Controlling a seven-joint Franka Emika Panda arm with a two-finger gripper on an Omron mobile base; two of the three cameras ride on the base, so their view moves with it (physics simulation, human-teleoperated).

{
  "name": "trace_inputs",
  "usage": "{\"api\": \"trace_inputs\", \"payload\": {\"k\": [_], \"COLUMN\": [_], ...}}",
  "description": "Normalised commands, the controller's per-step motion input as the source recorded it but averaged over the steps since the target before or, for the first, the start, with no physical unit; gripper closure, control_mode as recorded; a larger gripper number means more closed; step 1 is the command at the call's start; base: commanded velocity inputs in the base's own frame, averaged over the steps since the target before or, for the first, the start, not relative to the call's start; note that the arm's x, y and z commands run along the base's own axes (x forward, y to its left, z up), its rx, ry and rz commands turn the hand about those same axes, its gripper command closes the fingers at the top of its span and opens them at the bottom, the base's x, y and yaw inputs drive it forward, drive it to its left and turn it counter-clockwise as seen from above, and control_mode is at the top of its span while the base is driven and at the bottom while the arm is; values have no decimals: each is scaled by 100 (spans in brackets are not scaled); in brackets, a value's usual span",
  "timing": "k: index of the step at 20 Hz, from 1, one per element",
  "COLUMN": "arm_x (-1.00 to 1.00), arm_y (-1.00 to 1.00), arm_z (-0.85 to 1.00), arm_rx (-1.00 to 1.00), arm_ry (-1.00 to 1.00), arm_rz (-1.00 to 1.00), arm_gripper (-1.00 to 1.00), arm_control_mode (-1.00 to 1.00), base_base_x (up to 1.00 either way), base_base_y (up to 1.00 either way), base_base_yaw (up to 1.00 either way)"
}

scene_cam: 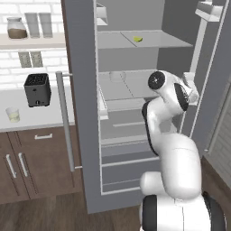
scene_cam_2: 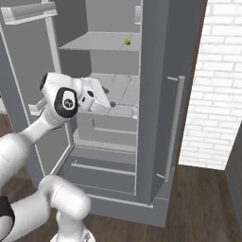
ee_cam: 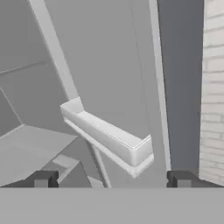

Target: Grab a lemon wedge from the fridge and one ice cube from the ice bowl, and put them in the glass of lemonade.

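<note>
The fridge (scene_cam: 81,90) stands with both doors swung open. A tiny yellow-green lemon wedge (scene_cam: 137,39) lies on its upper shelf, also seen as a small lemon wedge (scene_cam_2: 127,42) in the right base view. My gripper (scene_cam_2: 108,98) is in front of the fridge (scene_cam_2: 156,94) shelves, between the open doors, well below the wedge. Its jaws are open and hold nothing; in the hand view the gripper (ee_cam: 111,179) faces a white door bin (ee_cam: 109,138). The glass of lemonade (scene_cam: 13,114) sits on the counter to the left. A clear bowl, likely the ice bowl, is on the fridge's middle shelf.
A dark toaster (scene_cam: 37,89) stands on the counter (scene_cam: 40,117) beside the left fridge door and its long handle (scene_cam: 65,122). A jar (scene_cam: 17,28) and grey glasses (scene_cam: 38,23) sit on the wall shelf. A white brick wall (scene_cam_2: 212,94) flanks the right door.
</note>
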Motion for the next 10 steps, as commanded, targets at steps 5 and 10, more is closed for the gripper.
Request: {"api": "trace_inputs", "payload": {"k": [5, 10], "arm_x": [93, 95], "arm_y": [-12, -33], "arm_z": [-2, -8], "arm_rx": [0, 0], "arm_ry": [1, 13], "arm_rz": [-8, -12], "arm_gripper": [-100, -100], "arm_control_mode": [-100, -100], "base_base_x": [0, 0], "base_base_y": [0, 0], "base_base_yaw": [0, 0]}}
